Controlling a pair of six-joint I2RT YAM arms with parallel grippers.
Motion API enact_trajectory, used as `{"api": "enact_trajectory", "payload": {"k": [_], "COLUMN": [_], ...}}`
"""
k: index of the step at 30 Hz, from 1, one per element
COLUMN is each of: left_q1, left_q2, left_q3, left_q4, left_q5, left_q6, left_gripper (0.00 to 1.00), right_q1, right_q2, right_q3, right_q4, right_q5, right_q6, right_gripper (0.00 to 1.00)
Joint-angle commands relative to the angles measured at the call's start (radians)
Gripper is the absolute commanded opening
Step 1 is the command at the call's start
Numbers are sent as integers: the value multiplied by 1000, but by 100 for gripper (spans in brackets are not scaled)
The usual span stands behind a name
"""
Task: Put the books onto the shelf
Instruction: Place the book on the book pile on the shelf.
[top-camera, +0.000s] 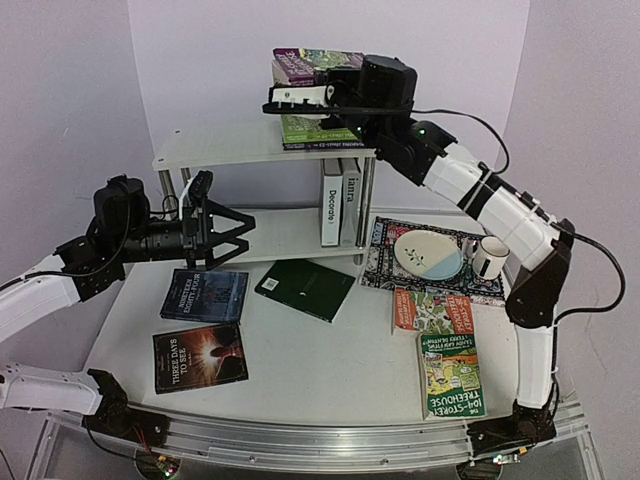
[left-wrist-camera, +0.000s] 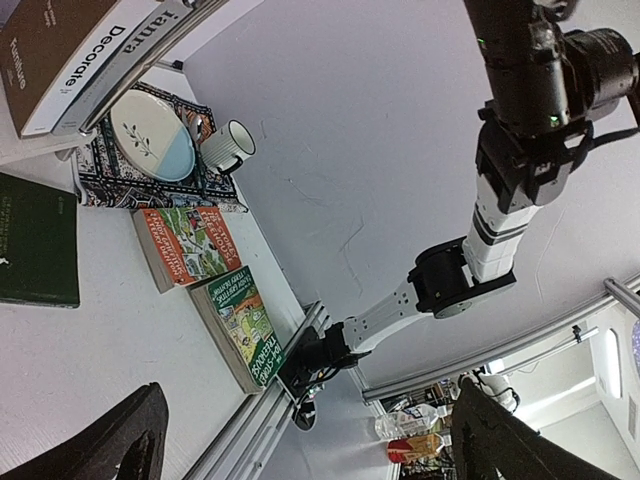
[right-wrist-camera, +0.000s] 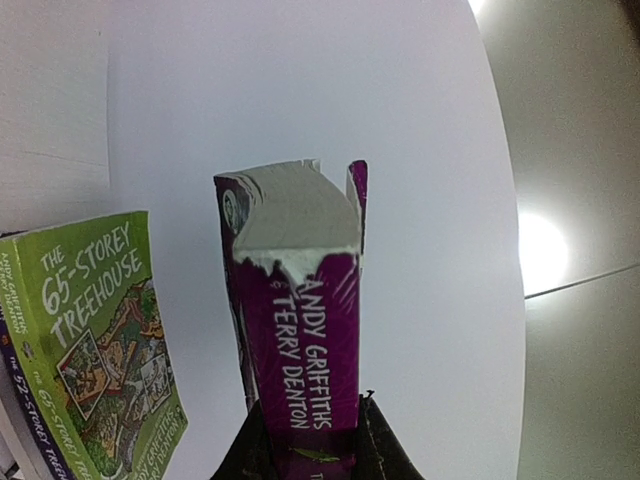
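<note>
Above the top board of the shelf (top-camera: 215, 150), a white two-tier unit of flat boards on shiny chrome tube legs, a purple paperback (right-wrist-camera: 305, 330) is clamped between the dark fingers of the right gripper (right-wrist-camera: 312, 445), its spine toward the wrist camera; the glossy spine is torn away at its far end, baring ragged grey-white paper, and only the authors' names can be read, the near end being hidden between the fingers. Just left of it in that view is a lime-green Treehouse paperback (right-wrist-camera: 100, 330), resting on another book of which only a thin edge shows. On the lower board, at its right end, the brown Decorate book (top-camera: 330, 205) and the grey ianra book (top-camera: 352, 200) stand upright, touching. Flat on the smooth white table (top-camera: 300, 370) lie a dark green book (top-camera: 305, 288), two dark glossy-covered books (top-camera: 205, 295) and two cartoon paperbacks (top-camera: 450, 375) near the right arm. A black patterned mat (top-camera: 385, 262) carries a round plate (top-camera: 428, 252) and a ribbed white mug (top-camera: 488, 256). The left gripper (top-camera: 225, 228) hovers in front of the lower board, jaws spread wide and holding nothing; its wrist view cuts off all but the finger ends
</note>
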Motion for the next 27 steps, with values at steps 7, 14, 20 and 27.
{"api": "enact_trajectory", "payload": {"k": [7,14,20,27], "left_q1": [5,5,5,5], "left_q2": [-18,-6,-3,6], "left_q3": [45,39,36,34], "left_q4": [-11,-10,-13,-19], "left_q5": [-7,-4,-4,-1], "left_q6": [33,46,58,71], "left_gripper": [100,100,100,100], "right_q1": [-90,-105,-105,-96], "right_q2": [101,142,153,134], "right_q3": [168,161,151,88], "right_q4": [170,179,189,209], "right_q5": [-9,-20,-22,-12], "right_q6": [19,39,60,70], "right_gripper": [0,0,0,0]}}
